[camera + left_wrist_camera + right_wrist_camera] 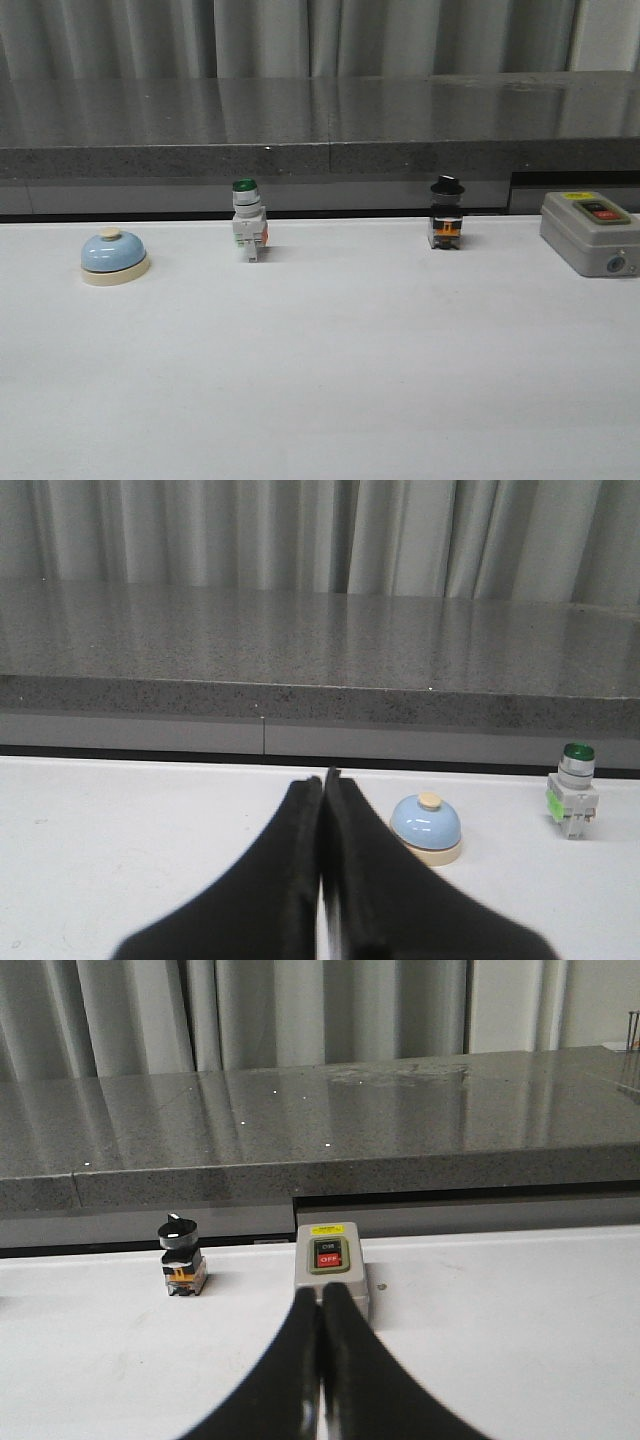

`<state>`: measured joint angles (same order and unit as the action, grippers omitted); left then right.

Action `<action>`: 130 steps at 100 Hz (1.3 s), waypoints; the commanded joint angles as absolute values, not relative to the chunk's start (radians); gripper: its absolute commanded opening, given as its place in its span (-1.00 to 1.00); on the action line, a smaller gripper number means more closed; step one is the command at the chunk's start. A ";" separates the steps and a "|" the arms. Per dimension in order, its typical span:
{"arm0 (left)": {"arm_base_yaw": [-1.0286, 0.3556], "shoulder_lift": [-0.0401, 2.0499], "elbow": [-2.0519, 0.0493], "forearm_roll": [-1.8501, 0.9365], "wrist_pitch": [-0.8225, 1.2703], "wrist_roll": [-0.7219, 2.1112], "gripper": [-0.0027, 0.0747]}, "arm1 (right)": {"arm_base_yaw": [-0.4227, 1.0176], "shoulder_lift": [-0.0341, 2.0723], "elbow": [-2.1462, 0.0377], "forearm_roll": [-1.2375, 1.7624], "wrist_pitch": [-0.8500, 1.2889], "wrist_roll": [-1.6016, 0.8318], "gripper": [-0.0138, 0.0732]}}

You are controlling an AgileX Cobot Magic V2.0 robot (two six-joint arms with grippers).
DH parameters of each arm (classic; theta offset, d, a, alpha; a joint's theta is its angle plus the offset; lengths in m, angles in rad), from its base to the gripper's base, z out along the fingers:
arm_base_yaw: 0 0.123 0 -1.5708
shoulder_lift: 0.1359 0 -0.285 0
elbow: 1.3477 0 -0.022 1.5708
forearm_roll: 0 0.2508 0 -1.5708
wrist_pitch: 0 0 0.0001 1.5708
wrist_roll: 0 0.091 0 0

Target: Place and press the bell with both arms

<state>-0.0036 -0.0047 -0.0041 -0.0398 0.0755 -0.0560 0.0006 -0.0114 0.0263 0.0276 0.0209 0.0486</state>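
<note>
- The left tool (322,780) and right tool (321,1295) are seen pressed closed, holding nothing.
- The bell (114,256), a glossy light-blue dome with cream base and button, is set upright on the white desk (330,380), left of the green-capped switch (248,221).

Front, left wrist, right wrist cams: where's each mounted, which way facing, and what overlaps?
Front: looks forward over the white table at the bell, green-capped switch, black-knobbed switch and grey switch box; no arm visible.
Left wrist: behind the left gripper, jaws shut, facing bell and green-capped switch.
Right wrist: behind the right gripper, jaws shut, facing switch box and black-knobbed switch.
Shared: front sees everything; the wrist views share only the grey ledge and curtain.
</note>
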 commanded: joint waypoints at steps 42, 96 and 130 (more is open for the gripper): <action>-0.006 0.263 -0.427 -0.098 0.345 -0.055 -0.98 | -0.005 -0.024 0.012 0.021 -0.065 0.045 -0.84; -0.006 0.805 -0.811 -0.132 0.578 0.052 -0.97 | -0.005 -0.024 0.012 0.021 -0.065 0.045 -0.84; -0.006 1.100 -0.998 -0.289 0.613 0.183 0.29 | -0.005 -0.024 0.012 0.021 -0.065 0.045 -0.84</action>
